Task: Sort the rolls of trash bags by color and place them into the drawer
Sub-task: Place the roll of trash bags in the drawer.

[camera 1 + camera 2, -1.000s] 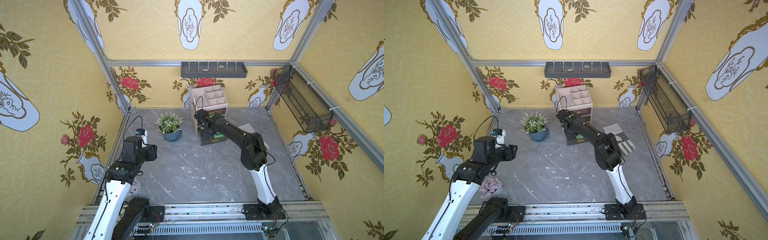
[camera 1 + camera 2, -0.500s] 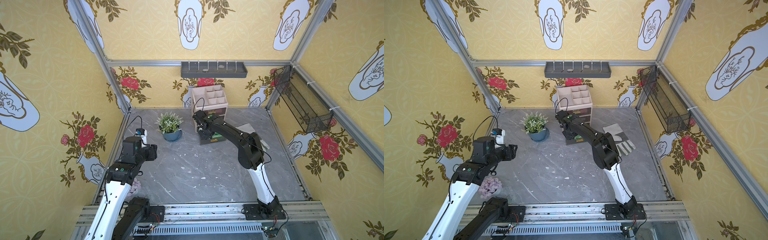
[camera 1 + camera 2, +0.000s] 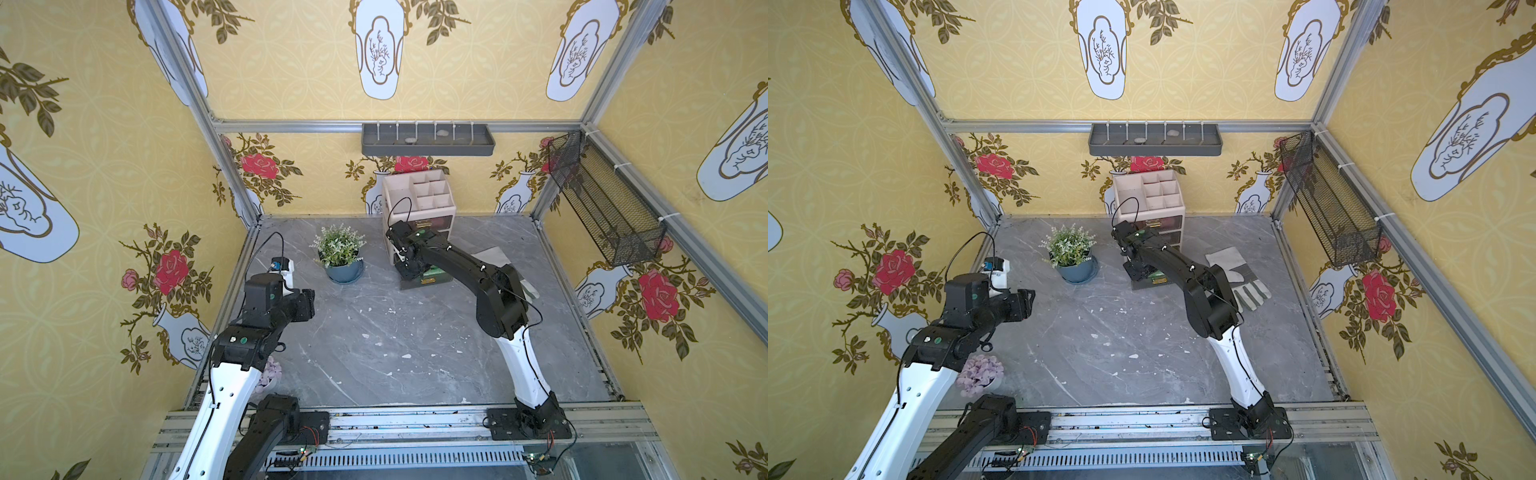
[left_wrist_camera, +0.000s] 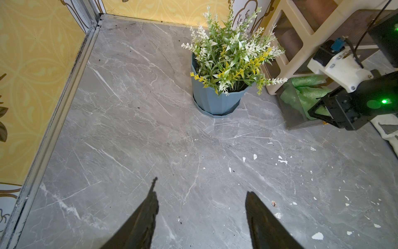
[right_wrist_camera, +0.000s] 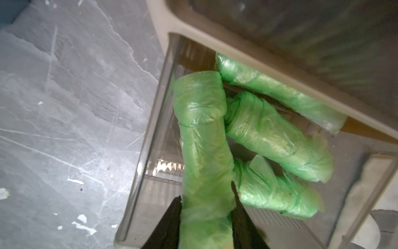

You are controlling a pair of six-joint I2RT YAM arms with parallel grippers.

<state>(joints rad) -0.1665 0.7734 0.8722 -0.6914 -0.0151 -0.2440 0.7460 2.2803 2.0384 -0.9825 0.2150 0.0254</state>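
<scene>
The left gripper [image 4: 200, 194] hovers over the table [image 4: 129, 129] on a bent arm, jaws apart. In the open drawer [image 5: 150, 129] a green roll [image 5: 202, 133] runs along the side wall, far end toward the organizer [image 3: 415, 195], beside three other green rolls [image 5: 277, 140]. The outstretched right arm [image 3: 457, 262] dips its right gripper [image 5: 205, 190] there, and the jaws touch both sides of the roll's near end; whether they are clamped or loose cannot be told.

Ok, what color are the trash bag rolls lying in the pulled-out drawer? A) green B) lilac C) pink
A, since the right wrist view shows the rolls inside the clear drawer are all green.
</scene>
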